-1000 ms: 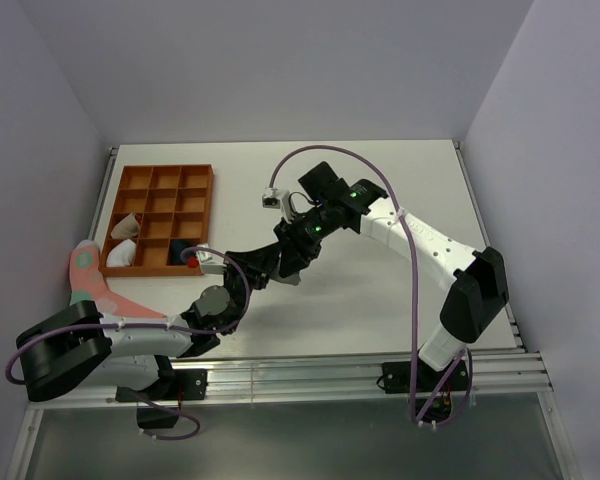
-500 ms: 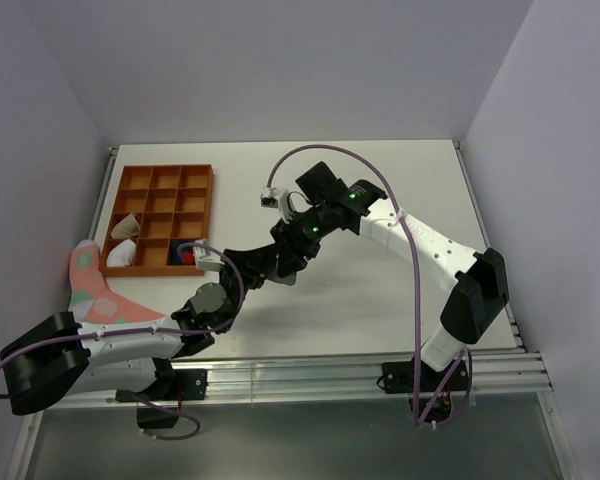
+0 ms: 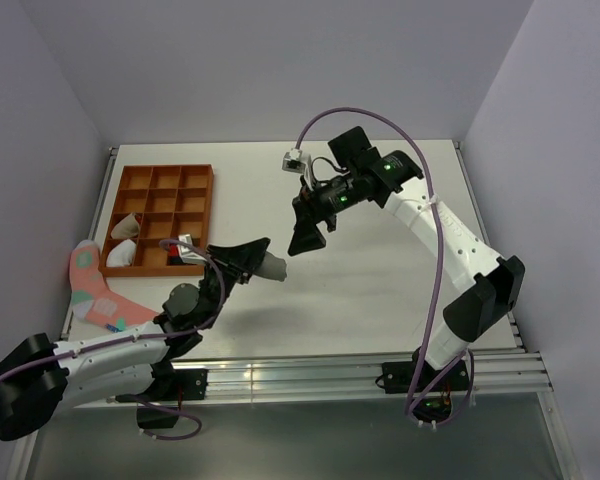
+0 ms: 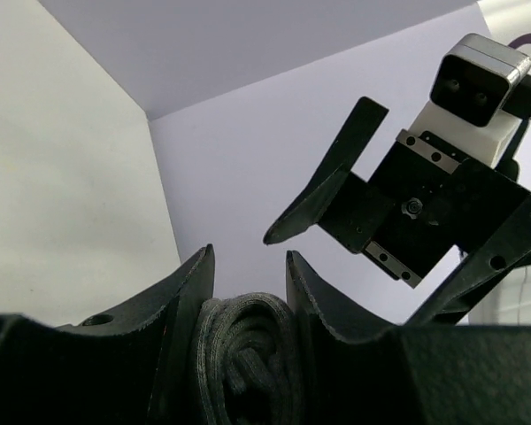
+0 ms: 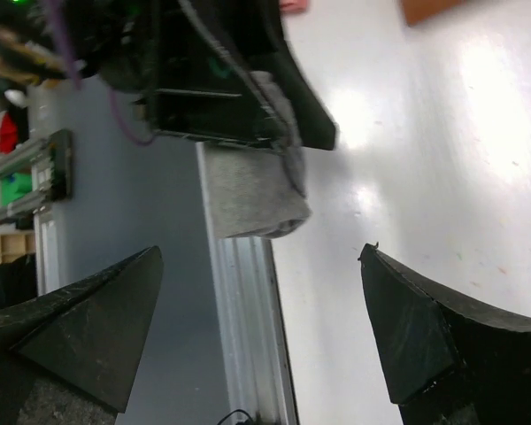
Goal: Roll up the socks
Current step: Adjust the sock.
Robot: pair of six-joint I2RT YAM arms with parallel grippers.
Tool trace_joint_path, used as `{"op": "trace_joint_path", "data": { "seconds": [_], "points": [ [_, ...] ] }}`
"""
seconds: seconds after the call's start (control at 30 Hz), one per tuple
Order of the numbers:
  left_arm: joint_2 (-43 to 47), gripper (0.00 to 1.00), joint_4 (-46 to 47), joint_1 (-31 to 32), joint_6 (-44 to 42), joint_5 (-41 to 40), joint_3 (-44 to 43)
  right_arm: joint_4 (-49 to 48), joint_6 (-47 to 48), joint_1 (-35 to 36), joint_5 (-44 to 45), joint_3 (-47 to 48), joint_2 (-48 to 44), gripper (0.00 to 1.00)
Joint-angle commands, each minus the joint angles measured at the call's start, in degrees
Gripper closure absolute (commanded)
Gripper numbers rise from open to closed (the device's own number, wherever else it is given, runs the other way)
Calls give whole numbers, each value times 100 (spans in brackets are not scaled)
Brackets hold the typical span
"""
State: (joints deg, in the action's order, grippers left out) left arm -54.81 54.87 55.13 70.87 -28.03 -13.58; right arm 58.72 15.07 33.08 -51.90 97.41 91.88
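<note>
- Between the two dark fingers of the left gripper [image 3: 258, 257] sat the grey sock [image 3: 271, 267], rolled into a tight bundle. It was pinched across its middle, with one rounded end poking out past the fingertips.
- That roll hung over the white table [image 3: 380, 290], just right of the near right corner of the orange tray [image 3: 165, 168].
- Facing it was the right gripper [image 3: 305, 244], a little farther back and to the right. Its jaws were spread wide with nothing between them, and it stood apart from the sock.
- Two pale bundles [image 3: 125, 250] filled compartments along the tray's left side.
- At the table's left edge lay a pink sock [image 3: 92, 287] — its toe end ran under the left arm.
</note>
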Motion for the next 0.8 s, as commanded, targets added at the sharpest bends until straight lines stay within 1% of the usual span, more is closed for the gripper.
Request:
{"op": "trace_joint_path", "data": {
  "seconds": [0.0,0.1,0.13,0.2,0.33,0.43,0.57,0.77],
  "points": [
    [146,100,700,-196,-161,842,31,588,514,14,-935,314,76,0],
    [198,100,753,-310,-214,1203,-56,859,742,-3,-1138,410,198,0],
    [216,100,744,-371,-205,1247,-118,1113,960,5,-1164,454,243,0],
    [181,100,927,-407,-179,1440,-136,1221,1024,32,-1156,490,287,0],
    [-29,100,1113,-495,-109,1774,-337,572,578,67,-1051,262,138,0],
    [-170,100,1420,-504,-74,1863,-347,343,392,120,-1068,244,146,0],
    [-285,100,1570,-521,-109,1977,-417,184,216,251,-1068,218,243,0],
    [-285,100,1395,-521,-188,2003,-558,-18,49,497,-910,147,270,0]
  ]
}}
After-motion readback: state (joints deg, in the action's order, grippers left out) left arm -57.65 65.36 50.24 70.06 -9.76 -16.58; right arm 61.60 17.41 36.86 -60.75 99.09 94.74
